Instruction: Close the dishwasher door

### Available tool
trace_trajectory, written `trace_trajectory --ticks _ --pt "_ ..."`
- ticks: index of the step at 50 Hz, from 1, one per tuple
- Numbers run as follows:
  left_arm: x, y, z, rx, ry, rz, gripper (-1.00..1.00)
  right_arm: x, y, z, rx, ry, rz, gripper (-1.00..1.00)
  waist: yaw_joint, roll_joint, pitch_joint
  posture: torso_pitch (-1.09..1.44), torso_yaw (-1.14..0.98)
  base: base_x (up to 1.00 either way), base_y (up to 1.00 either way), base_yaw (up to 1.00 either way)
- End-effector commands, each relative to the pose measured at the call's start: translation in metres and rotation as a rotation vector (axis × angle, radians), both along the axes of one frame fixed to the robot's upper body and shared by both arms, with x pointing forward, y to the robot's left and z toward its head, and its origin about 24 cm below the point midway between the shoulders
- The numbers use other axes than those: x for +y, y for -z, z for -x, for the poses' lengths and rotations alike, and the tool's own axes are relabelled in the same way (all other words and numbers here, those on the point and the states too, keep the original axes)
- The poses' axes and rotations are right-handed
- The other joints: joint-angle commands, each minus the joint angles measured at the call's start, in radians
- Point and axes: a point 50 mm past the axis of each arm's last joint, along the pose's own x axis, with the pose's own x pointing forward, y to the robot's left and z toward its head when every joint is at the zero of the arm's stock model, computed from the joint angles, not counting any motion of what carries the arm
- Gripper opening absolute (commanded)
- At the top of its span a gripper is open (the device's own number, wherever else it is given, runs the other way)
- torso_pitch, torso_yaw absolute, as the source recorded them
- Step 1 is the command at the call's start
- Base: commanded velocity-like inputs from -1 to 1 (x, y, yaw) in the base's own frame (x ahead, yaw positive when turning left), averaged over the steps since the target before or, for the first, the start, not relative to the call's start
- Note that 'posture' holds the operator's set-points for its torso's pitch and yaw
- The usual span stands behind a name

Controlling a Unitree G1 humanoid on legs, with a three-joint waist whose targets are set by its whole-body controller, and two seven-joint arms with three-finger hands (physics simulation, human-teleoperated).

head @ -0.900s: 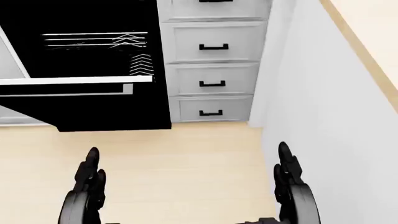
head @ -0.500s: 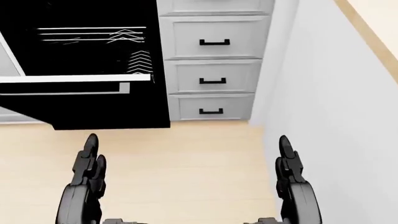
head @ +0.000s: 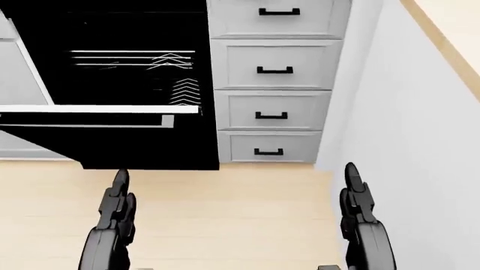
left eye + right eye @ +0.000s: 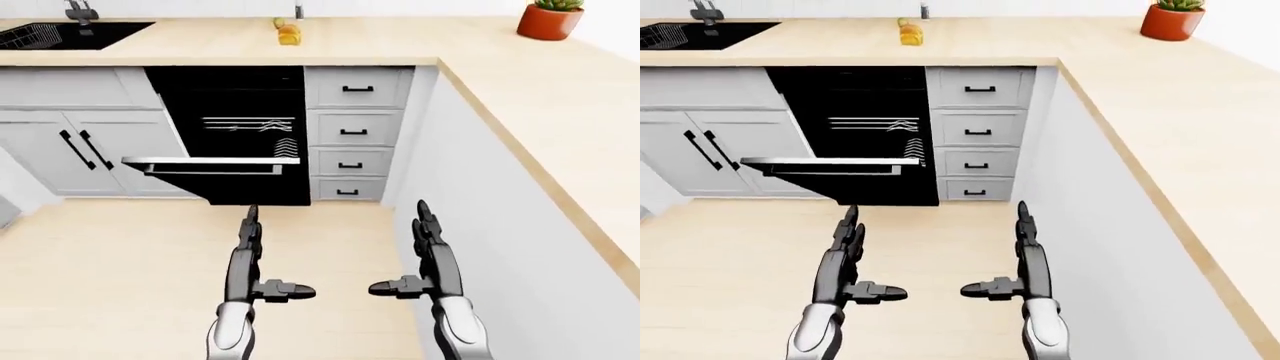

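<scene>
Dishwasher door [image 4: 215,166] hanging half lowered out of the black dishwasher cavity [image 4: 235,105], below the counter's near edge, between the grey cupboard doors [image 4: 60,154] on the left of the left-eye view and the drawer stack [image 4: 358,131] on the right. White wire racks [image 4: 250,125] visible inside the dark opening. No brand, label or readable writing anywhere on door, drawers or cupboards.

Four drawers, each with a short black handle; two long black handles on the cupboard doors. Above, a pale wooden counter [image 4: 350,49] turning a corner and running down the right side of the view over a plain white panel [image 4: 490,225]. Black sink [image 4: 60,34] set in the counter's top-left corner, a small yellowish item [image 4: 289,34] near its far edge above the dishwasher, a potted plant [image 4: 550,19] in a red pot at the far right corner. Light wood floor [image 4: 110,277] below.

Left hand [image 4: 248,259] and right hand [image 4: 432,259] raised over the floor, well short of the door, fingers stretched straight, thumbs pointing inward toward each other, holding nothing.
</scene>
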Motion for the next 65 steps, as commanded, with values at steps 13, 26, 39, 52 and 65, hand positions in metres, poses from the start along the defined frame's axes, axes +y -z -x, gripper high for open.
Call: trace_trajectory --ticks 13,26,39,52,65 --pt "0.0002 -0.0175 -0.0034 -0.090 0.000 -0.004 1.00 -0.0001 -0.0166 -0.0018 -0.083 -0.002 0.004 1.00 0.011 -0.019 -0.004 0.00 0.00 0.00 0.00 0.28" --pt "-0.0006 -0.0175 -0.0026 -0.089 0.003 -0.006 1.00 0.0006 -0.0182 -0.0006 -0.087 0.000 0.008 1.00 0.010 0.021 -0.010 0.00 0.00 0.00 0.00 0.31" --pt "-0.0014 -0.0163 -0.0025 -0.088 0.007 -0.009 1.00 0.0012 -0.0183 -0.0010 -0.087 -0.002 0.008 1.00 -0.005 -0.049 -0.006 0.00 0.00 0.00 0.00 0.39" --pt "-0.0018 -0.0161 -0.0017 -0.087 0.009 -0.011 1.00 0.0003 -0.0201 0.0012 -0.091 -0.001 0.007 1.00 0.007 0.043 -0.016 0.00 0.00 0.00 0.00 0.42" --pt "-0.0019 -0.0163 -0.0012 -0.088 0.009 -0.011 1.00 0.0007 -0.0203 0.0016 -0.091 -0.002 0.006 1.00 -0.009 -0.071 -0.002 0.00 0.00 0.00 0.00 0.43"
